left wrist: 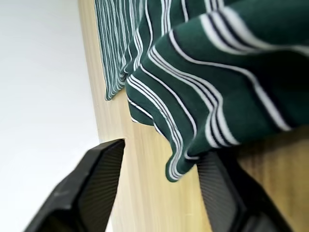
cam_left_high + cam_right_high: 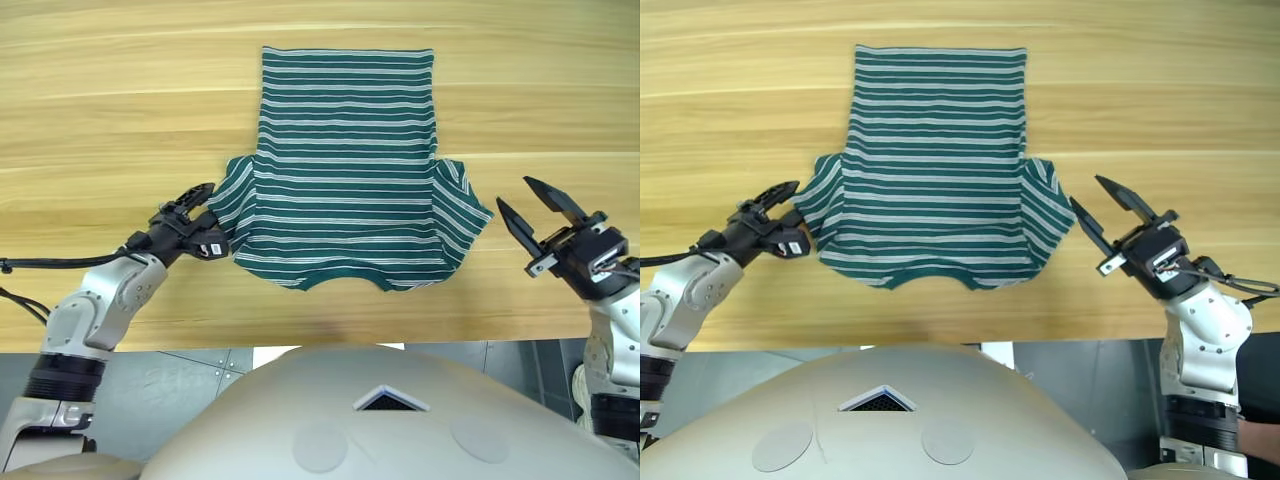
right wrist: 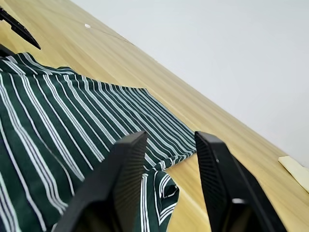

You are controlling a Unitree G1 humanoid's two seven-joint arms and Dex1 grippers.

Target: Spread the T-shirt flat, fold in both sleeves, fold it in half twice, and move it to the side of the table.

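Note:
A green T-shirt with white stripes [image 2: 345, 160] lies flat on the wooden table [image 2: 100, 120], its collar toward me and both short sleeves spread out. My left gripper [image 2: 213, 216] is open at the left sleeve [image 2: 232, 195]. In the left wrist view the sleeve's hem [image 1: 178, 164] hangs between the two fingers [image 1: 99, 179]. My right gripper [image 2: 513, 192] stands open just to the right of the right sleeve [image 2: 460, 200], apart from it. The right wrist view looks past its fingers [image 3: 128, 169] over that sleeve [image 3: 161, 193].
The table's front edge [image 2: 150, 345] runs just below the collar, close to both grippers. Bare wood lies left, right and beyond the shirt. A pale scrap [image 3: 294, 169] lies on the table far off in the right wrist view.

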